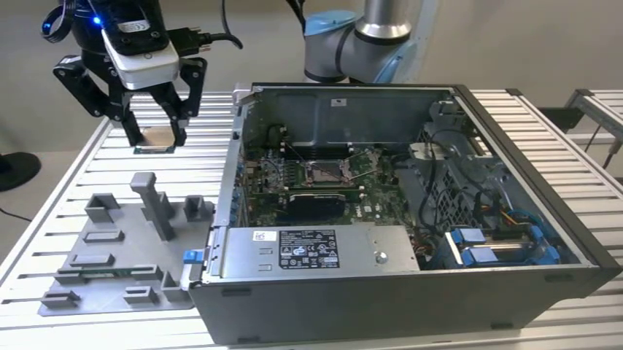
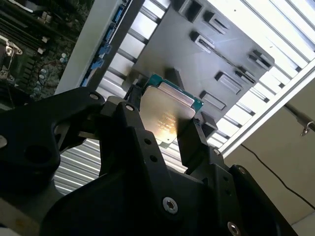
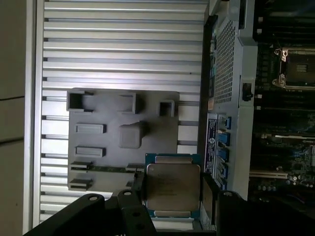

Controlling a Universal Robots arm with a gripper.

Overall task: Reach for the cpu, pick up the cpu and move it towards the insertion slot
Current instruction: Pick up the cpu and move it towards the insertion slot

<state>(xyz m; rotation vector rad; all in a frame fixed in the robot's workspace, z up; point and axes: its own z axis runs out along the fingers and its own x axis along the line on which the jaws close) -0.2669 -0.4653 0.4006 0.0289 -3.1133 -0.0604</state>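
Slatted aluminium table (image 1: pixel 87 171) carries an open computer case (image 1: pixel 409 219); its white label's print is not legible. Grey fixture plate (image 1: pixel 107 255) sits near the table's front edge. Insertion slot (image 1: pixel 326 173) lies on the green motherboard. Gripper (image 1: pixel 154 140) fingers pinch the cpu (image 1: pixel 156 138), raised above the table's far side. Both wrist views show its silvery face (image 3: pixel 172 187).

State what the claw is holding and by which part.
The claw holds the small flat square silvery cpu, pinched by two opposite edges between its black fingers, up above the slatted metal table.
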